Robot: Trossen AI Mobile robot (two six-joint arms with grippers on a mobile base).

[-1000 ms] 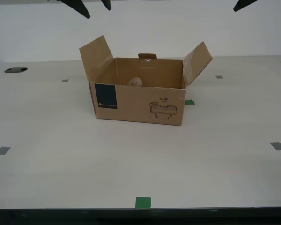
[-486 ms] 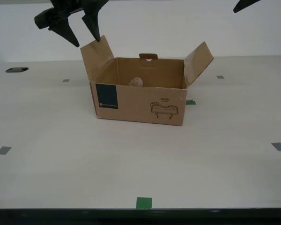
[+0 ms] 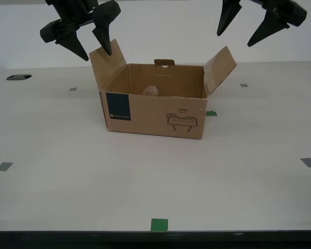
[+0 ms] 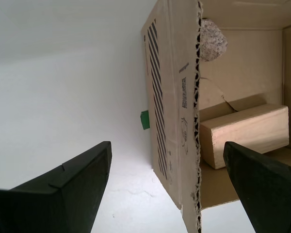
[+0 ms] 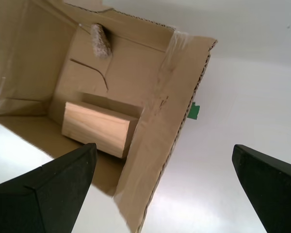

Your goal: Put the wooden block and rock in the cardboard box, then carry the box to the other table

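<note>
The brown corrugated cardboard box [image 3: 154, 106], holding the pale wooden block [image 4: 245, 134] and pinkish rock [image 4: 213, 40], sits below my first end effector [image 5: 165, 189] and second end effector [image 4: 167, 187], both spread open

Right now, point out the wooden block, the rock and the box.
wooden block [image 4: 245, 133]: second wrist view, on its broad pale side face.
rock [image 4: 212, 40]: second wrist view, on its speckled surface.
box [image 3: 150, 116]: exterior view, on its front wall.
</note>
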